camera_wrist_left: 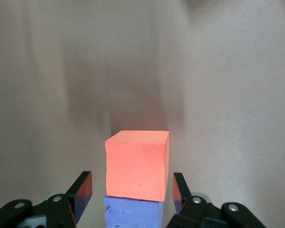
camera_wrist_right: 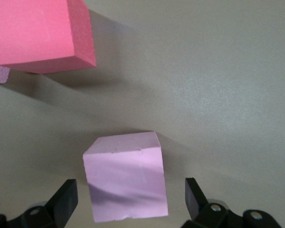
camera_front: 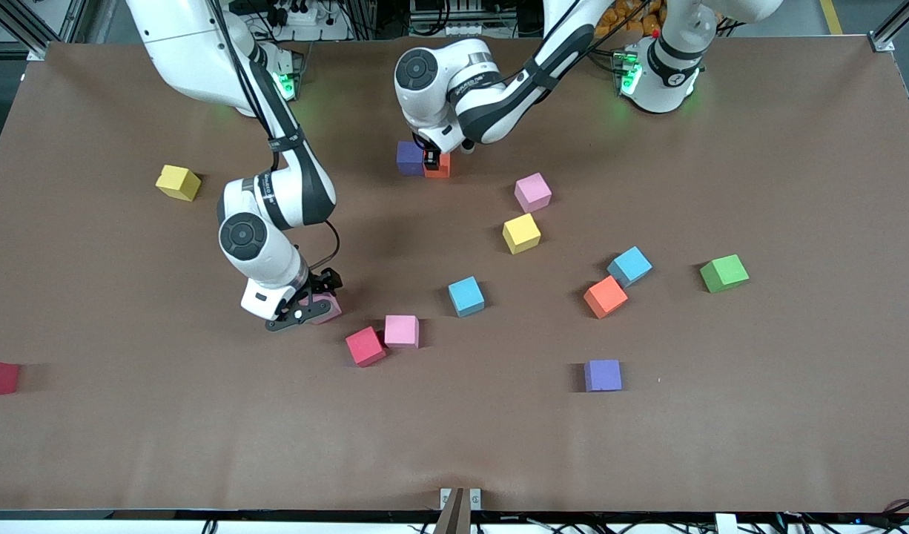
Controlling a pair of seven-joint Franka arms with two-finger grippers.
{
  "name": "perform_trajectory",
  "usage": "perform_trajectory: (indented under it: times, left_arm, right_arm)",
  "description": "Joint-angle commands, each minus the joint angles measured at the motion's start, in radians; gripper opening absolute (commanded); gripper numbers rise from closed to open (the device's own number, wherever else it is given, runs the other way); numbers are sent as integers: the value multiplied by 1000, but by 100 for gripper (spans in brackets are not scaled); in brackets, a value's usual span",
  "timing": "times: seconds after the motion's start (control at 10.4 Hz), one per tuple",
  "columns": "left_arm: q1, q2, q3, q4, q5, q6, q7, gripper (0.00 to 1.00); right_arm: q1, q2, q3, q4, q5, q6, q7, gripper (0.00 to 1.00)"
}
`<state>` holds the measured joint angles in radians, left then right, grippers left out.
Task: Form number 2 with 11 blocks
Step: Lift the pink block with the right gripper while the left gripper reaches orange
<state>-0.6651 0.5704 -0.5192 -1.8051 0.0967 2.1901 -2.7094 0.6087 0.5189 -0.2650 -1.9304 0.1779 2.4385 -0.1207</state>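
Covering the whole table (camera_front: 795, 415) is a matte brown sheet, with coloured blocks scattered toward its middle. The left gripper (camera_front: 432, 158) is down at an orange block (camera_wrist_left: 137, 165) touching a purple block (camera_front: 409, 157), its fingers (camera_wrist_left: 83, 190) flanking but apparently clear of the orange one. The right gripper (camera_front: 306, 304) stands fully spread around a pink block (camera_wrist_right: 126, 176), near a red block (camera_front: 365, 346).

Front cam: high, across table (camera_front: 91, 445), faces robot bases, sees whole top. L wrist cam: close, looks down past own fingers (camera_wrist_left: 83, 190) at orange block (camera_wrist_left: 137, 164); same block in front view, prob. partly hidden. R wrist cam: close over pink block (camera_wrist_right: 126, 175), shared w/ front too.
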Motion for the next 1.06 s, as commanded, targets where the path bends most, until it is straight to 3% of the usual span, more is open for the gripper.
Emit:
perform_trajectory:
  times: [0.0, 0.29, 0.39, 0.48, 0.58, 0.77, 0.97]
  left_arm:
    - [5, -23, 1, 27, 26, -67, -26, 77]
    - [77, -66, 7, 38, 28, -122, 34, 77]
    - [119, -87, 7, 38, 28, -139, 62, 77]
    - [158, -104, 7, 38, 28, -162, 94, 77]
    - [209, -112, 7, 38, 28, -176, 126, 77]
    - [316, -126, 8, 40, 28, -181, 195, 77]
    - [447, -138, 11, 49, 43, -181, 267, 77]
  right_arm:
    - [14, 12, -5, -7, 26, 28, -25, 100]
    - [26, 23, -5, -35, 23, 86, -25, 100]
    - [25, 21, -6, -32, 19, 77, -36, 75]
    - [26, 16, -6, -32, 15, 73, -131, 19]
    - [37, 15, -6, -27, 15, 73, -227, 3]
    - [36, 12, -6, -27, 15, 71, -241, 0]
    - [39, -11, 4, 13, 17, -63, -285, 0]
